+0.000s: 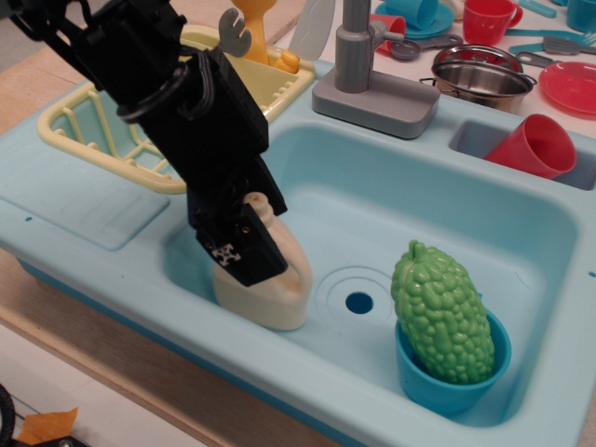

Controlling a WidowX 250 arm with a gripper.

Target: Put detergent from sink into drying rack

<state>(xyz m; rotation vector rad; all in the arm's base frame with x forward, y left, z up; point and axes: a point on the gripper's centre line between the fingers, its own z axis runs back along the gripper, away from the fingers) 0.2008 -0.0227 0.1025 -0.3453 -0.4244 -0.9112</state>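
While the light blue sink (521,223) is taking up most of the table (56,70), the black arm is reaching down from the upper left into the basin's left end. Its end effector (244,250) is sitting low over the cream-white detergent (270,296), covering the left part of the jug's upper body; I cannot tell whether its fingers are spread or closed on the jug, since the black housing is hiding them. The detergent is standing upright on the sink floor, near the left wall and left of the round drain hole (358,303). Behind the arm, the pale yellow drying rack (84,126) is resting on the counter at the upper left, well apart from the jug. At the sink's right front, a bumpy green gourd (440,312) is standing in a small blue cup (447,389). A red cup (535,146) is lying tilted in the grey side compartment (475,138).
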